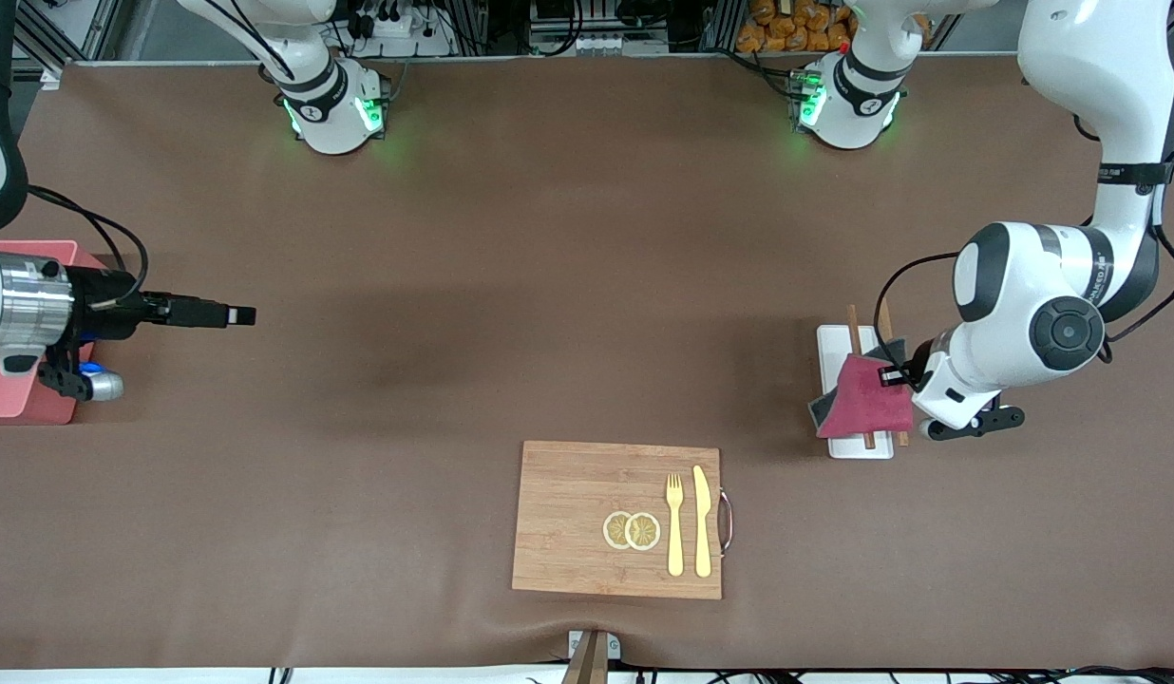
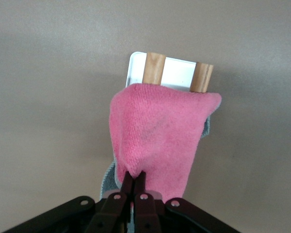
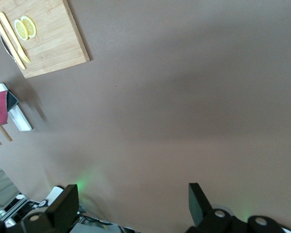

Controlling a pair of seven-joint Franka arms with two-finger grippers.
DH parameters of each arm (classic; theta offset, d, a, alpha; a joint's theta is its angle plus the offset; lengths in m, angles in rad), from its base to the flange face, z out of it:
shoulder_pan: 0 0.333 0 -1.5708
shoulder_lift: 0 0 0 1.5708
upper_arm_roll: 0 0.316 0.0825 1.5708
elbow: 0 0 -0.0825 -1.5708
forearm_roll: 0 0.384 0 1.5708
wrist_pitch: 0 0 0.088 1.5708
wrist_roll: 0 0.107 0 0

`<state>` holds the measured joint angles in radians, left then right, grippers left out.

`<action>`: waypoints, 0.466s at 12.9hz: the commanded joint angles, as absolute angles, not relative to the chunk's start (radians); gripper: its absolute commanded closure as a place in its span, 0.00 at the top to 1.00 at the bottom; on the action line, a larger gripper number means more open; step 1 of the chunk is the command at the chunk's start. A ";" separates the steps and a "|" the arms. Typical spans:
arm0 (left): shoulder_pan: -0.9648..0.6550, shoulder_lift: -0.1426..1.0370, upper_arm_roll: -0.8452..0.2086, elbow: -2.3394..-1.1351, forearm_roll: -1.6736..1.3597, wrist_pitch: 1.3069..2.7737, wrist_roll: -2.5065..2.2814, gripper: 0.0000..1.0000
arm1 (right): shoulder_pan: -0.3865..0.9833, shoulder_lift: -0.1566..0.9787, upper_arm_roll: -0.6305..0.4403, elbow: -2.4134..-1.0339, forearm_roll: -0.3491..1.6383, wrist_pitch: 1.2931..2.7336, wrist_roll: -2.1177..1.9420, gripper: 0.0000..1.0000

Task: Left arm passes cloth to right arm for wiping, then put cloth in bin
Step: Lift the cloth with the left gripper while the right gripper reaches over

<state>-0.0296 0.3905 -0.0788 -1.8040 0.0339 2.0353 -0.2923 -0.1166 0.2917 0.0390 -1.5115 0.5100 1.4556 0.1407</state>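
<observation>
The cloth [image 1: 867, 399], crimson with a grey underside, hangs over a white tray [image 1: 834, 342] at the left arm's end of the table. My left gripper [image 1: 896, 375] is shut on its edge. In the left wrist view, the black fingers [image 2: 128, 184] pinch a fold of the pink cloth [image 2: 160, 136] in front of the tray [image 2: 179, 70]. My right gripper [image 1: 245, 314] hovers over the bare mat at the right arm's end, open and empty [image 3: 131, 194]. The salmon-pink bin [image 1: 27, 256] sits under the right arm's wrist, partly hidden.
Two wooden bars run lengthwise above the tray under the cloth. A bamboo cutting board [image 1: 568, 518] near the front camera carries lemon slices [image 1: 633, 530], a yellow fork [image 1: 674, 522] and a knife [image 1: 703, 518]. The brown mat stretches between the arms.
</observation>
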 commanded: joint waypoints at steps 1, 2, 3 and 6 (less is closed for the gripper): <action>-0.046 0.309 -0.087 -1.792 0.052 1.955 -0.314 0.00 | -0.132 0.284 0.049 -1.525 0.549 1.440 0.163 1.00; -0.058 0.289 -0.100 -1.781 0.052 1.933 -0.324 0.00 | -0.132 0.278 0.049 -1.548 0.549 1.440 0.163 1.00; -0.061 0.282 -0.121 -1.755 0.051 1.915 -0.340 0.00 | -0.132 0.272 0.049 -1.561 0.554 1.440 0.163 1.00; -0.067 0.291 -0.256 -1.657 0.037 1.893 -0.437 0.00 | -0.129 0.273 0.049 -1.572 0.592 1.443 0.214 1.00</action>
